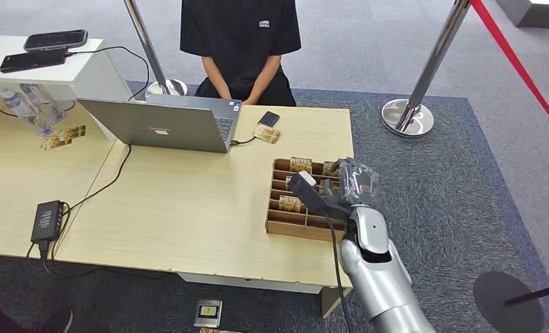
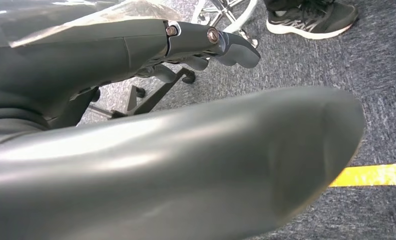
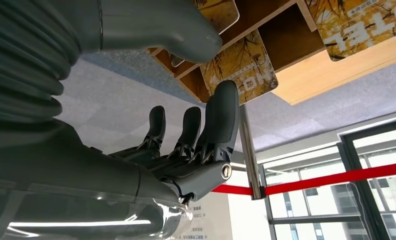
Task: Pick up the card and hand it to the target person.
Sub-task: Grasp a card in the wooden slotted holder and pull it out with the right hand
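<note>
The robot's silver-armed right hand hovers, fingers spread and empty, over the brown slotted cardboard card box at the desk's four o'clock corner; a yellow hotel card stands there just beside its fingertips. The left hand's state cannot be told.

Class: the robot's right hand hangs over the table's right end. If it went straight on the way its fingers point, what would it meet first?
Most likely the cards standing in the wooden box: the right hand reaches toward them, though depth is unclear.

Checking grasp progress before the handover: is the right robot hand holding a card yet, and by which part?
Nothing is held. The right robot hand hovers over the card box, fingers apart beside a card.
</note>
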Controlling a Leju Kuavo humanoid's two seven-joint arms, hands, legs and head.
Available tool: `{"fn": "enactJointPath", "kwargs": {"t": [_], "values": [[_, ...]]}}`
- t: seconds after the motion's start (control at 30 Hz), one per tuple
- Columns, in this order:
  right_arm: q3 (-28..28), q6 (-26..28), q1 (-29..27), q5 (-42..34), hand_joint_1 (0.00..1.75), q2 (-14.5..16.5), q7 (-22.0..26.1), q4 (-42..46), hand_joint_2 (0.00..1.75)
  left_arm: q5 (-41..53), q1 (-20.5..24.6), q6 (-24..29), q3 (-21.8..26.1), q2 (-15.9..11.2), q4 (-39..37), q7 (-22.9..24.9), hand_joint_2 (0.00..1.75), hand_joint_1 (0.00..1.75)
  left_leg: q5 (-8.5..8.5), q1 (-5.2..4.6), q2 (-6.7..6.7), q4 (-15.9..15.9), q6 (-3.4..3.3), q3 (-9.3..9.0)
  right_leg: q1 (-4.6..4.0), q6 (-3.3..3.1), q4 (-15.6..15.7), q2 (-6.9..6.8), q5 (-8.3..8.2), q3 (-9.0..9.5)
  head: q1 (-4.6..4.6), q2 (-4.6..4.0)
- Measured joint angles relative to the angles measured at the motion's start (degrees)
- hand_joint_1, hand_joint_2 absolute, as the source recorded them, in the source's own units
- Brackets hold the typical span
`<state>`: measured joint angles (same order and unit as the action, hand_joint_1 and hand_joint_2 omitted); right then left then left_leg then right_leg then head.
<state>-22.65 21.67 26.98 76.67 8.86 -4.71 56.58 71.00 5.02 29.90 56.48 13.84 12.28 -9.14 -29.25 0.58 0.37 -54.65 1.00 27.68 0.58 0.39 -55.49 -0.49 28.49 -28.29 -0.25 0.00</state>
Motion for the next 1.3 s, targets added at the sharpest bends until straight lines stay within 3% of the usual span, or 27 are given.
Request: {"fn": "enactJointPath", "kwargs": {"t": [0.47, 1.3], "values": [[0.38, 0.58, 0.71, 0.98, 0.91, 0.36, -0.97, -3.46, 1.75, 0.02, 0.02, 0.00, 0.00, -0.02, -0.01, -0.26, 0.00, 0.00, 0.00, 0.00, 0.00, 0.00, 0.00, 0.00, 0.00, 0.00, 0.00, 0.00, 0.00, -0.01, 0.00, 0.00], [1.78, 0.75, -0.02, 2.84, 1.00, 0.42, -1.62, -4.02, 1.75, 0.15, 0.21, -0.09, 0.00, -0.04, 0.01, -1.20, 0.00, 0.00, 0.00, 0.00, 0.00, -0.01, 0.00, -0.02, 0.00, 0.00, 0.00, 0.00, 0.00, 0.00, -0.01, 0.00]]}}
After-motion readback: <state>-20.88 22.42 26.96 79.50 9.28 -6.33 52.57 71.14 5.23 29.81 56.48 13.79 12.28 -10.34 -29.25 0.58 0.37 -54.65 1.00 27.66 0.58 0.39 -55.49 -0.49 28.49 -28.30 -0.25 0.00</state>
